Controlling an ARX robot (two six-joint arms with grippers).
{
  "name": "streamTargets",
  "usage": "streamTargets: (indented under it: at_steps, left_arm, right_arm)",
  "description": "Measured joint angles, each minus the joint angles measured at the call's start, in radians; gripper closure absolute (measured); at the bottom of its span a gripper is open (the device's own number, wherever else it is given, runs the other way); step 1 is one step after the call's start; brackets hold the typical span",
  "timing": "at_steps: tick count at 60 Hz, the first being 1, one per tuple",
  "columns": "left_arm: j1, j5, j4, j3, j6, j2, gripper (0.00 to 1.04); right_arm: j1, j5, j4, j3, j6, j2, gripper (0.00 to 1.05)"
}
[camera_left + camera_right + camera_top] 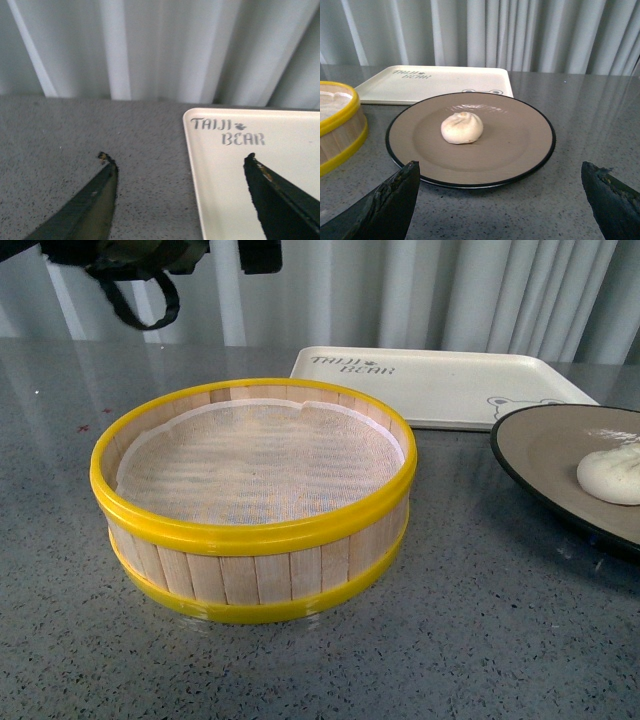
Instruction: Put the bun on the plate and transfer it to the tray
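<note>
The cream-white pleated bun (610, 474) lies on the tan-grey, black-rimmed plate (540, 445) at the right edge of the front view. In the right wrist view the bun (462, 127) sits near the plate's (520, 145) middle. The cream tray (440, 380) with lettering and a bear face lies behind the plate, empty. My right gripper (500, 172) is open and empty, just short of the plate's near rim. My left gripper (177, 157) is open and empty, held high over the tray's (260, 165) lettered corner; part of that arm (140, 265) shows at the top left of the front view.
A round wooden steamer basket (255, 500) with yellow rims and a white cloth liner stands in the middle of the speckled grey table (480, 640), left of the plate. It also shows in the right wrist view (337, 125). Pale curtains hang behind the table.
</note>
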Motion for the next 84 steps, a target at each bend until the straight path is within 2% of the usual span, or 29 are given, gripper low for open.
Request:
streamTargets:
  at_steps: [3,10,23,42,58,60,62,76,84]
  left_arm:
    - [0.012,0.012,0.106,-0.125,0.022,-0.069,0.44]
    - [0.066,0.035,0.233,-0.354,0.045,-0.207,0.64]
    - [0.138,0.084,0.338,-0.675,0.051,-0.361,1.01]
    - [0.194,0.142,0.391,-0.939,0.059,-0.57,1.01]
    - [0.224,0.18,0.373,-1.072,0.059,-0.726,1.01]
    - [0.258,0.23,0.36,-1.094,0.059,-0.76,1.01]
    - [0.272,0.236,0.352,-1.107,0.059,-0.779,1.01]
    - [0.292,0.242,0.269,-1.18,0.059,-0.933,1.01]
    - [0.293,0.243,0.298,-1.234,0.059,-0.963,1.01]
  right_arm:
    - [0.0,0.0,0.0,0.0,0.0,0.0,0.09]
    - [0.0,-0.002,0.0,0.0,0.0,0.0,0.09]
    - [0.0,-0.002,0.0,0.0,0.0,0.0,0.09]
    - [0.0,-0.002,0.0,0.0,0.0,0.0,0.09]
    - [0.0,-0.002,0.0,0.0,0.0,0.0,0.09]
    - [0.0,-0.002,0.0,0.0,0.0,0.0,0.09]
    - [0.0,-0.002,0.0,0.0,0.0,0.0,0.09]
    - [0.0,-0.002,0.0,0.0,0.0,0.0,0.09]
    - [0.0,-0.002,0.0,0.0,0.0,0.0,0.09]
